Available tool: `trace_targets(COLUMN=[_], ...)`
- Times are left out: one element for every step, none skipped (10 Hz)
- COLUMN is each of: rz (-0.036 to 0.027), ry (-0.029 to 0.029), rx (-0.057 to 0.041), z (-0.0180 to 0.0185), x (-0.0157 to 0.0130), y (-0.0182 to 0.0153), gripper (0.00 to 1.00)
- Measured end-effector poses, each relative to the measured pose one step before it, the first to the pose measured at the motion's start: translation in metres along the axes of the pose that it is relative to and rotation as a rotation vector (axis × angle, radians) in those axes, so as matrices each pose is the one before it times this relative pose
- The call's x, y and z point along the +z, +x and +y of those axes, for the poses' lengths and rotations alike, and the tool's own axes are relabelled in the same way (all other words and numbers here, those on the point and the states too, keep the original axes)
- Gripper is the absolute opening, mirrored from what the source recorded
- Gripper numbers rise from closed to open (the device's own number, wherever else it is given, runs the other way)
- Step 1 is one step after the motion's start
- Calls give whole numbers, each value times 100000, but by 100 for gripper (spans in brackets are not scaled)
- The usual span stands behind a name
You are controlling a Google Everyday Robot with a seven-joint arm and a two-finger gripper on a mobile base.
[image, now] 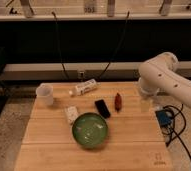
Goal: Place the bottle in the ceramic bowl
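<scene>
While the bottle [85,88] lies on its side near the back of the counter [139,145], the ceramic bowl [90,130] sits apart, nearer the front. The end effector [146,102] hangs spread and empty over the counter's right edge.

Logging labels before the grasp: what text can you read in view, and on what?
White tag at the top: digits, too blurred.
Bottle label: blurred, unreadable.
Corner mark on the table: too small.
Hand, over the table's right edge: no text seen.
</scene>
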Motion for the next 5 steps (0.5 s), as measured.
trace_targets(rz=[-194,-295,-128,15,-494], ry=[712,1145,825,968,556], rx=[-1240,-1902,-1182,-1294,-1422], z=[-757,-687,-349,-574,-610], x=[83,52,-17,22,115], y=[-357,-389,-198,-142,-644], gripper=[80,80,80,80,80])
